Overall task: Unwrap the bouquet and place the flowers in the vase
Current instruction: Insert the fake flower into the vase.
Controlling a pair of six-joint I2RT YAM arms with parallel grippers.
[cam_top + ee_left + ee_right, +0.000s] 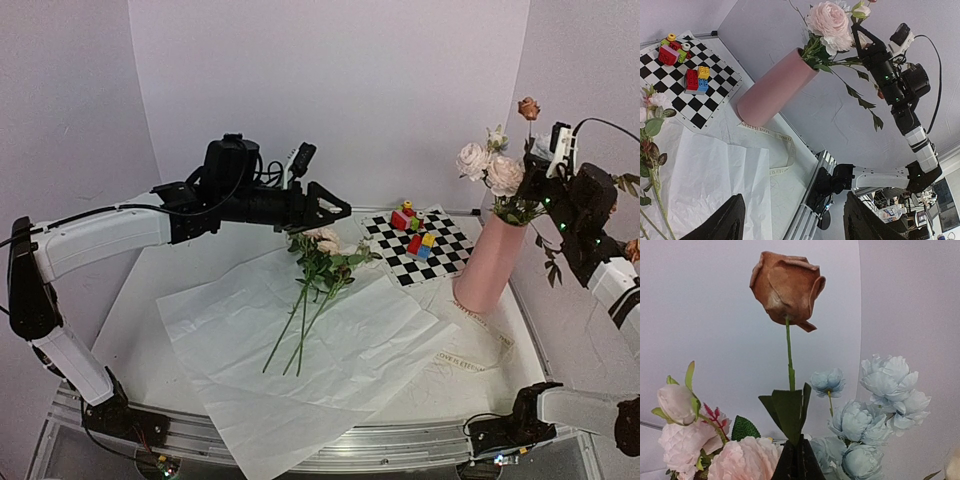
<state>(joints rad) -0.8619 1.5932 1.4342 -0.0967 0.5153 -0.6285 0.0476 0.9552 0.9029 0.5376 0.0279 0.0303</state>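
Note:
The white paper sheet (330, 370) of the bouquet lies spread flat, with several flowers (318, 262) on long green stems resting on it. My left gripper (338, 214) hovers open above their blooms, and nothing sits between its fingers (722, 222). The pink vase (490, 262) stands at the right with pink blooms (490, 168) in it. My right gripper (797, 462) is shut on the green stem of a peach-brown rose (787, 287). It holds the rose (528, 107) upright just above the vase mouth, among the other blooms (740, 460).
A checkerboard mat (440, 250) with small colourful toy blocks (415, 232) lies behind the paper, left of the vase. A printed ribbon (782, 145) trails on the table by the vase foot. The metal rail (400, 440) marks the near edge. White walls enclose the table.

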